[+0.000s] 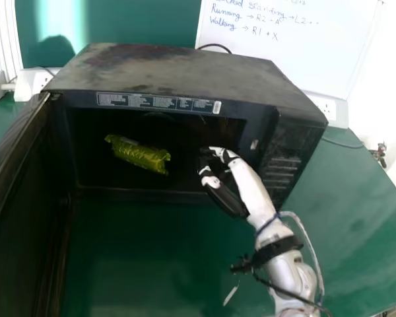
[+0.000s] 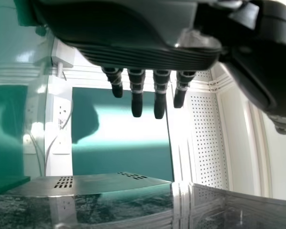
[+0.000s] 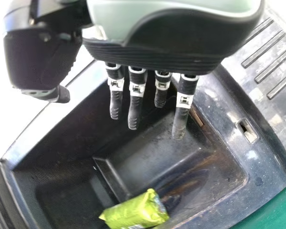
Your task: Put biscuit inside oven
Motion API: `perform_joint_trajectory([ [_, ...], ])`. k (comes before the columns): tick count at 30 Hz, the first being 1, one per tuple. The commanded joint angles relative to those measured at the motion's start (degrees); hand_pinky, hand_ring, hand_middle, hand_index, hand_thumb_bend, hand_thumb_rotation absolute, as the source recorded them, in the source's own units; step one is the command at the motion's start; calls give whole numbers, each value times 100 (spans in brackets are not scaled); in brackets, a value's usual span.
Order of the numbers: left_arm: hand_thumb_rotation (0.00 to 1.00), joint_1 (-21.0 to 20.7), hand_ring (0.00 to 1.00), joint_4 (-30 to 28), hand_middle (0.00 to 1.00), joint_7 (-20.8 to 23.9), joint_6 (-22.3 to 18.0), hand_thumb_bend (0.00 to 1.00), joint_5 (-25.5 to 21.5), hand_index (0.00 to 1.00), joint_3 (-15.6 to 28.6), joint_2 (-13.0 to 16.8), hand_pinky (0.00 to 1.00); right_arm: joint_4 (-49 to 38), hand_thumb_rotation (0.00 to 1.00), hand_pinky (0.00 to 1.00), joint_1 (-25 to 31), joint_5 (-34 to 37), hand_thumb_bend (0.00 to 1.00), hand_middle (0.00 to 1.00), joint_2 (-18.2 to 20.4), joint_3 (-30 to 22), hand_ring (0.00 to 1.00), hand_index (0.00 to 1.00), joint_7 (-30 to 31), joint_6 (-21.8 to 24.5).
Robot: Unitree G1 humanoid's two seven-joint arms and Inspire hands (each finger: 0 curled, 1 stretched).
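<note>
In the head view, the shiny yellow-green wrapped biscuit packet [image 1: 138, 155] lies inside the black box-shaped oven [image 1: 175, 72], between the cavity's left edge and its middle. Its long axis slants from far left to near right. The white-and-black right hand [image 1: 245, 178], the nearer one, is at the packet's right, apart from it, fingers partly bent and empty. The left hand [image 2: 128, 28] has straight fingers. Placement looks done; backing straight out should avoid nudging the packet.
</note>
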Motion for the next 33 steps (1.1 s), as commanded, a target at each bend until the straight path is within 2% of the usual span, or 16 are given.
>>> perform_joint_trajectory([
  [1,100,26,91,34,94,-11,-9,100,-80,100,75,60,100,-115,84,67,177,119,59,81,-12,-118,78,86,-86,-161],
  [5,100,24,92,59,94,-32,-6,100,-107,100,84,94,100,-213,90,69,367,335,59,81,92,-283,79,86,-134,-231],
  [10,100,33,92,56,94,-29,11,100,-145,100,86,111,100,-301,92,70,565,795,53,80,167,-548,77,86,-165,-430],
  [15,100,25,91,58,94,-9,19,100,-137,100,97,120,100,-555,99,74,856,1060,60,80,105,-804,79,89,-101,-517],
  [20,100,7,91,102,94,-38,6,100,-178,100,116,132,99,-547,100,72,1058,1271,60,79,49,-1117,76,90,-189,-752],
  [24,100,-13,91,162,94,-90,-16,100,-241,99,144,159,99,-555,100,74,1201,1414,61,79,131,-1385,76,90,-320,-802],
  [28,100,-19,91,198,94,-114,-7,100,-259,100,177,187,100,-584,100,74,1367,1640,58,79,166,-1539,76,88,-360,-900],
  [33,100,-21,91,213,94,-119,22,100,-264,99,209,200,99,-605,97,73,1524,2306,56,78,308,-1775,75,87,-289,-966],
])
